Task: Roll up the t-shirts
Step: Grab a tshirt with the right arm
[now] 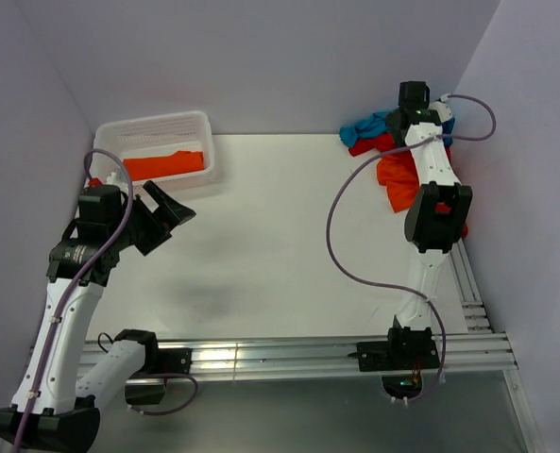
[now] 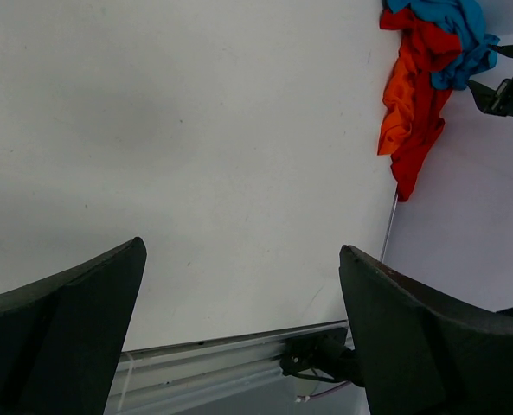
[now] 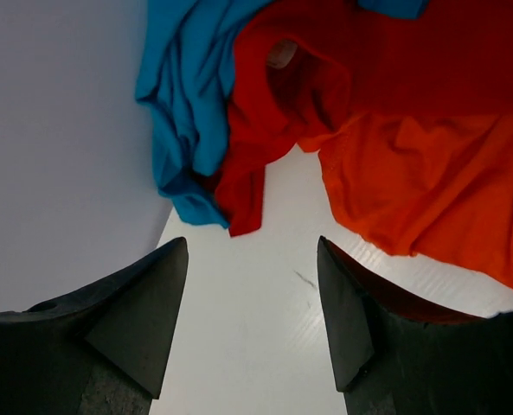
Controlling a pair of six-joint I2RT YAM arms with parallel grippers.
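Three t-shirts lie in a crumpled pile at the table's back right corner: a teal blue one (image 1: 364, 125), a red one (image 1: 372, 144) and an orange one (image 1: 395, 179). In the right wrist view the teal (image 3: 182, 95), red (image 3: 273, 112) and orange (image 3: 420, 190) cloth lies just ahead of my right gripper (image 3: 252, 259). Its jaws stand open over bare table, with nothing between them. Another orange t-shirt (image 1: 164, 164) lies in the white basket (image 1: 157, 125) at the back left. My left gripper (image 1: 173, 209) hangs wide open and empty near the basket, above the table (image 2: 195, 130).
Grey walls close in the back, the left and the right side. An aluminium rail (image 1: 289, 354) runs along the near edge, and another (image 1: 470, 283) along the right. A purple cable (image 1: 339, 222) loops out from the right arm over the table.
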